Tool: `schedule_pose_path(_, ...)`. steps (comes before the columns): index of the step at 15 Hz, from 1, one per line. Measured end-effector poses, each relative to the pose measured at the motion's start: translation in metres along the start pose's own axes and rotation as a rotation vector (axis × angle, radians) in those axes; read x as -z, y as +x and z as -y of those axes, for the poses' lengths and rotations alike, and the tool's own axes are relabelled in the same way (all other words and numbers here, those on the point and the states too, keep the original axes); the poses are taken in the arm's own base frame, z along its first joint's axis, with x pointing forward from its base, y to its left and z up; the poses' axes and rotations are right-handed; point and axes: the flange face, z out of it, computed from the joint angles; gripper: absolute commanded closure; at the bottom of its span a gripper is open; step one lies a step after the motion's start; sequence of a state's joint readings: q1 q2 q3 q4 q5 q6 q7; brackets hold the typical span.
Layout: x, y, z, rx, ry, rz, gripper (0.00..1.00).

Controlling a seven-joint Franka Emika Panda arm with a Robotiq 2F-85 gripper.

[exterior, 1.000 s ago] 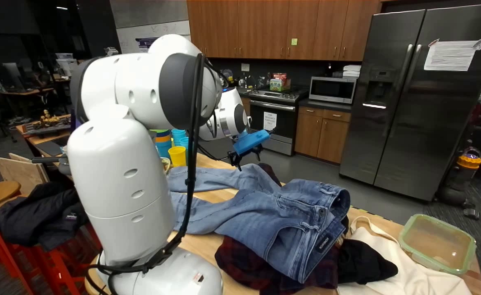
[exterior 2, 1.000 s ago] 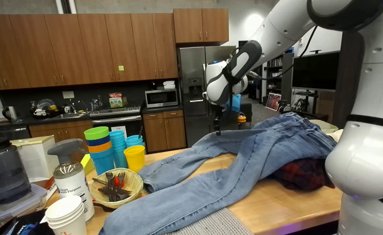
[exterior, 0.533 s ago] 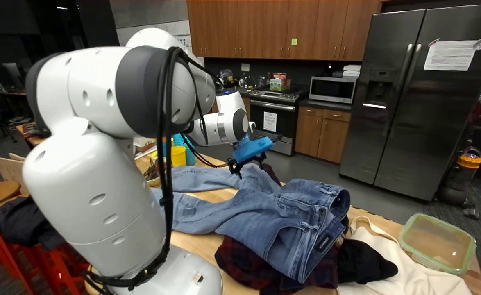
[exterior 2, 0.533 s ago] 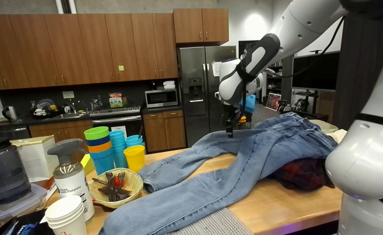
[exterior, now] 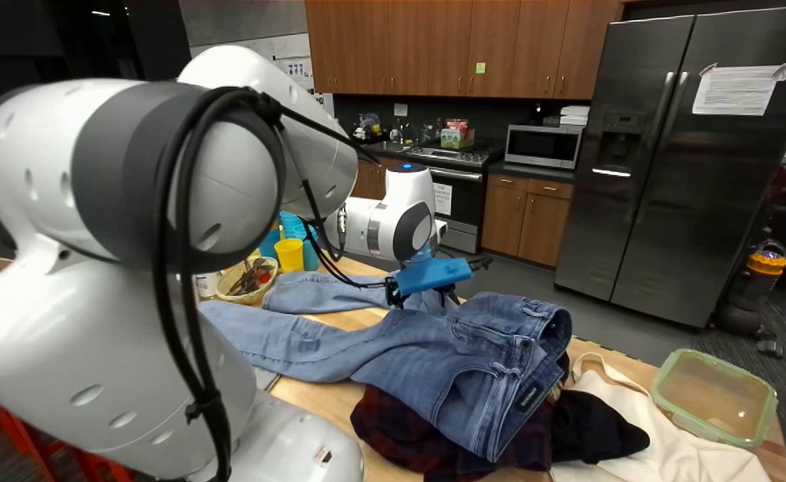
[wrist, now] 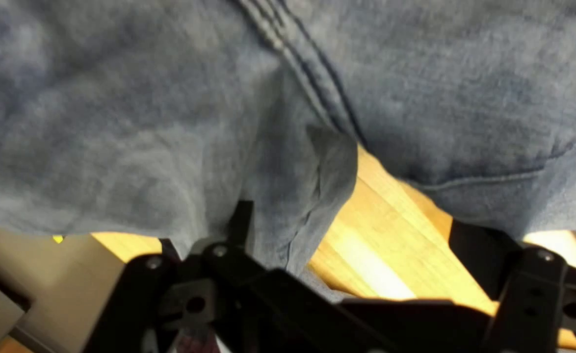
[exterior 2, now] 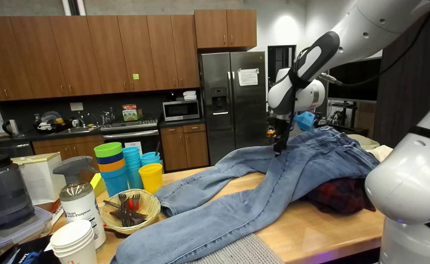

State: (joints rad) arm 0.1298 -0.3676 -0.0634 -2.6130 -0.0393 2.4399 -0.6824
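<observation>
In an exterior view, here's the end effector (exterior: 424,299), fingers down, hanging over the jeans (exterior: 446,348) close to where the legs join. The jeans sprawl right across the tabletop (exterior: 326,402), waist end propped on dark red plaid cloth (exterior: 393,428), with black cloth (exterior: 594,428) poking out beside it and a green-rimmed container (exterior: 714,398) well apart.

In an exterior view, it's the legs on show, one hem just beside the basket of forks (exterior 2: 152,206), the yellow cup (exterior 2: 151,178) near it. A black fingertip (exterior 2: 279,146) lines up against the jeans: touching or just above, can't call it from here!

And the wrist view answers the grip question: fingers (wrist: 241,220) spread wide, nothing caught, jeans close by one of them and tabletop showing in the gap. That looks like the reaching stage, cloth not yet taken. Getting hold from here, I'd say, calls for a little more lowering, a fold of jeans between both fingers, then a squeeze, without scraping the tabletop.
</observation>
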Motion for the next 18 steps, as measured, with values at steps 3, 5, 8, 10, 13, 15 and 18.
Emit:
schedule_pose_path(3, 0.008, -0.025, -0.003, -0.047, -0.005, -0.023, 0.00)
schedule_pose_path(5, 0.018, -0.038, -0.003, -0.070, -0.016, -0.047, 0.00)
schedule_pose_path(8, 0.037, -0.052, -0.001, -0.088, -0.044, -0.092, 0.00)
schedule_pose_path(10, 0.051, -0.057, 0.002, -0.089, -0.067, -0.120, 0.00)
schedule_pose_path(13, 0.065, -0.063, 0.005, -0.092, -0.090, -0.154, 0.00)
schedule_pose_path(15, 0.064, -0.071, 0.003, -0.109, -0.083, -0.160, 0.00)
schedule_pose_path(18, 0.056, -0.082, -0.004, -0.133, -0.054, -0.154, 0.00)
